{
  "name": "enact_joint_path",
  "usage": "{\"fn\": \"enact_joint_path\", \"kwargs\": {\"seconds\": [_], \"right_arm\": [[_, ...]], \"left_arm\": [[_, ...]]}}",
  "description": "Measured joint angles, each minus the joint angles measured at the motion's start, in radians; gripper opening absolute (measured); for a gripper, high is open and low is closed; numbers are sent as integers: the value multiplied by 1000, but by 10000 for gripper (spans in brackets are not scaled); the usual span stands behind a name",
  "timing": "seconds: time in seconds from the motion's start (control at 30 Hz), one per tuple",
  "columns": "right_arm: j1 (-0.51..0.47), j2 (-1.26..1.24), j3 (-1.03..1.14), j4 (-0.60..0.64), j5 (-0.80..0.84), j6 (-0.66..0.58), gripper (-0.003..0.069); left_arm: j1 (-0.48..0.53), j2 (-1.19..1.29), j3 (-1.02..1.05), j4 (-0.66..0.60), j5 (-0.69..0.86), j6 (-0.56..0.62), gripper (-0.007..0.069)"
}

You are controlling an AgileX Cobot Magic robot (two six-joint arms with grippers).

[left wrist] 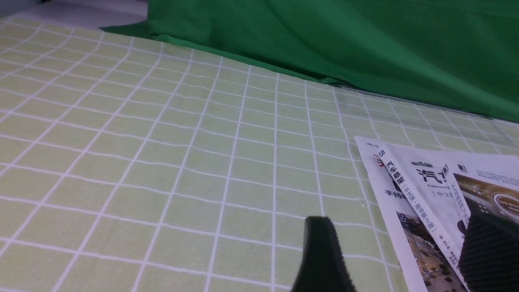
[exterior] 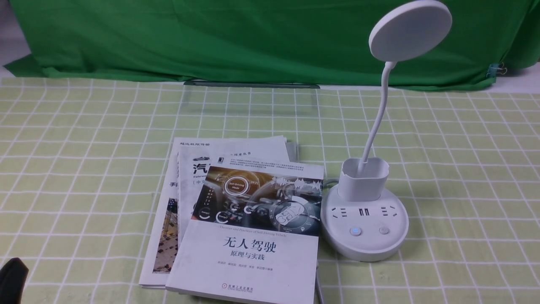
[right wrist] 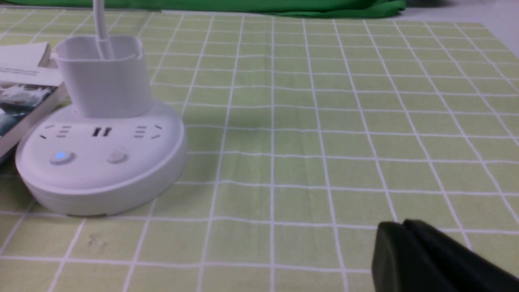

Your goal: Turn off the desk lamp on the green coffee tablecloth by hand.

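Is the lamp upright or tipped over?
Upright: the lamp stands on its round base flat on the cloth, neck rising to the disc head.

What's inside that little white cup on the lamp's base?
Only the lamp's thin white neck shows, dropping into the cup-shaped holder. The cup's walls hide its bottom, so anything lying lower down cannot be seen.

green coffee tablecloth [exterior: 464,139], desk lamp [exterior: 365,223], books [exterior: 236,219]

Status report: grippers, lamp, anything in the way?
Left gripper open, empty. Right gripper nearly shut, empty, short of desk lamp. Books touch lamp's left; right approach unobstructed.
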Motion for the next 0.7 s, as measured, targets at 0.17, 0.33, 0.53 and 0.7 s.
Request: {"fn": "enact_joint_path", "kwargs": {"seconds": [0.17, 0.33, 0.53, 0.7], "right_arm": [[0, 0, 0, 0, 0, 0, 95], [0, 0, 0, 0, 0, 0, 104], [0, 0, 0, 0, 0, 0, 104], [0, 0, 0, 0, 0, 0, 104]], "left_arm": [[0, 0, 0, 0, 0, 0, 410], [0, 0, 0, 0, 0, 0, 410], [0, 0, 0, 0, 0, 0, 410], [0, 0, 0, 0, 0, 1, 410]]}}
